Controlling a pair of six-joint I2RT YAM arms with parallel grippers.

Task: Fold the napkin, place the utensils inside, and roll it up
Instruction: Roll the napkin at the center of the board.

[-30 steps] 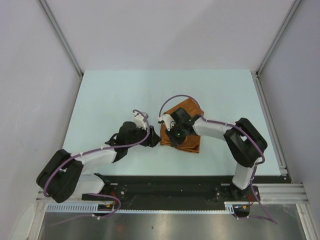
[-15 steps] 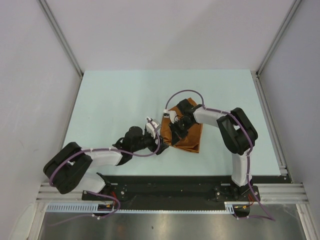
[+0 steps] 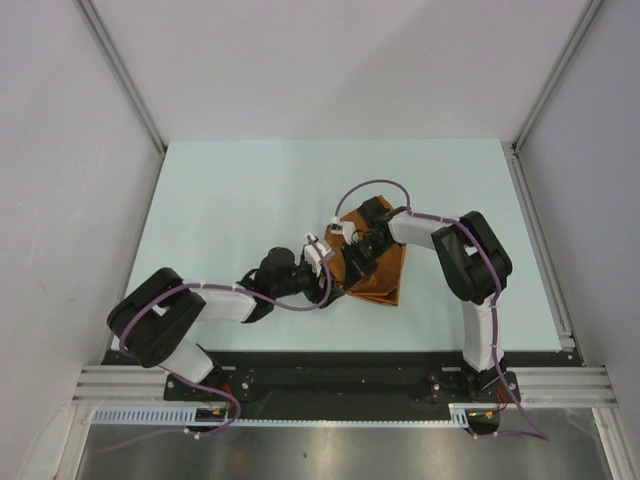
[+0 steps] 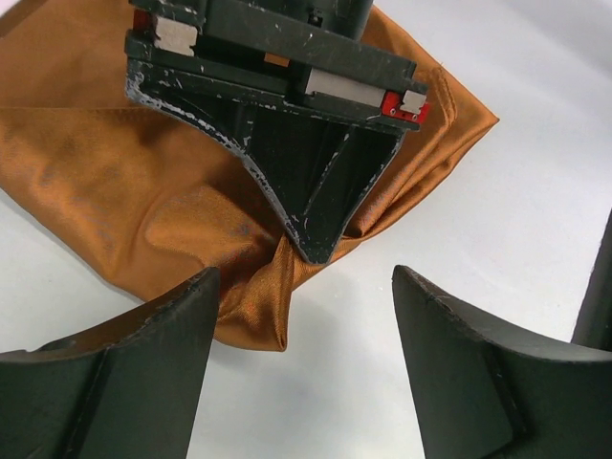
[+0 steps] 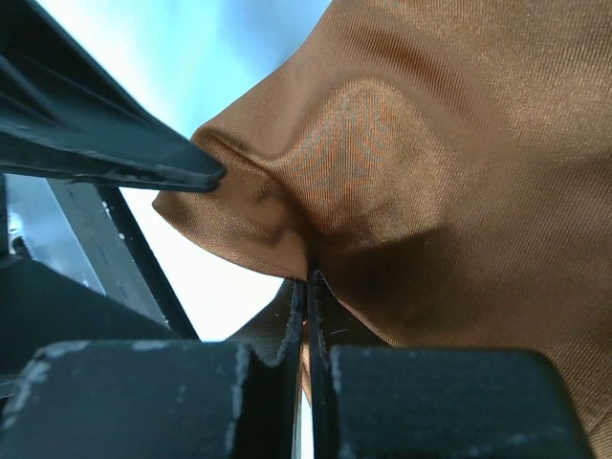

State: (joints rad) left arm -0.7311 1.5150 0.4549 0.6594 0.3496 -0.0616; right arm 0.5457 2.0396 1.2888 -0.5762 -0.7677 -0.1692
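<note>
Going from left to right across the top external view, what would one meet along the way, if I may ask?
left arm's elbow → left claw → napkin → right arm's elbow. The right claw overlaps the napkin, so it is left out.

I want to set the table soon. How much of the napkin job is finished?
The napkin looks folded into a smaller, layered shape already. The right hand is shut on a bunched bit of its edge; the left hand sits open beside that corner. No spoon shows, so it may be hidden inside or not there. Rolling up is left.
</note>
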